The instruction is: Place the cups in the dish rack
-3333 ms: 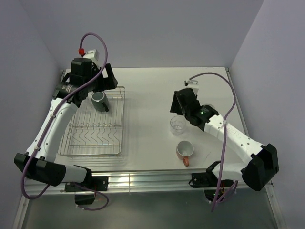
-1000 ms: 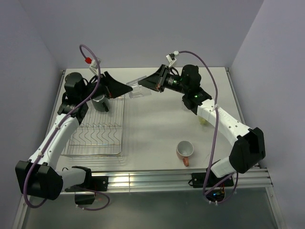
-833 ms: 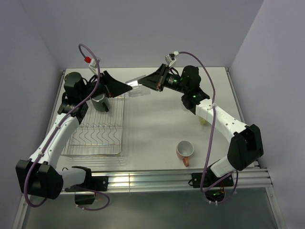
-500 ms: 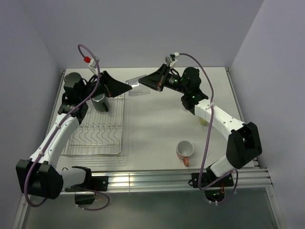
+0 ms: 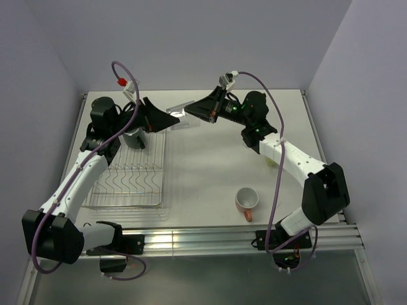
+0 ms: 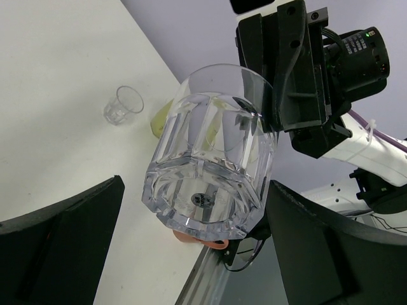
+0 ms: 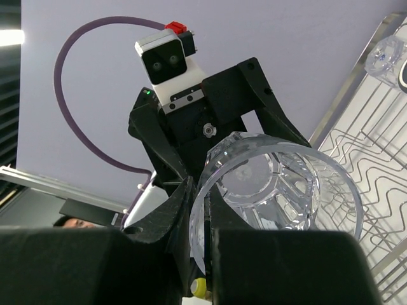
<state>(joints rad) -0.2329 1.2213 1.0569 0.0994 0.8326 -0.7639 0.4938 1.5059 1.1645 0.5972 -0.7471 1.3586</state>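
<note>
A clear glass tumbler (image 5: 180, 118) hangs in the air above the table's far side, lying on its side. My right gripper (image 5: 193, 113) is shut on its rim (image 7: 202, 210), one finger inside the glass and one outside. My left gripper (image 5: 170, 119) is open, and its black fingers (image 6: 60, 251) stand apart on either side of the tumbler's base (image 6: 206, 190) without touching it. The silver dish rack (image 5: 127, 175) lies at the left with a dark mug (image 5: 132, 135) in its far end. An orange mug (image 5: 247, 199) stands on the table near the front.
A pale yellow-green cup (image 5: 271, 160) sits half hidden under my right forearm, and a small clear glass (image 6: 123, 105) stands beside it. Another clear glass (image 7: 388, 54) shows at the rack's far end. A metal rail (image 5: 203, 240) runs along the table's near edge.
The right arm has lifted the tumbler off the table and carried it up and left to the left gripper. In the last second the left gripper edged slightly closer to the right one.
</note>
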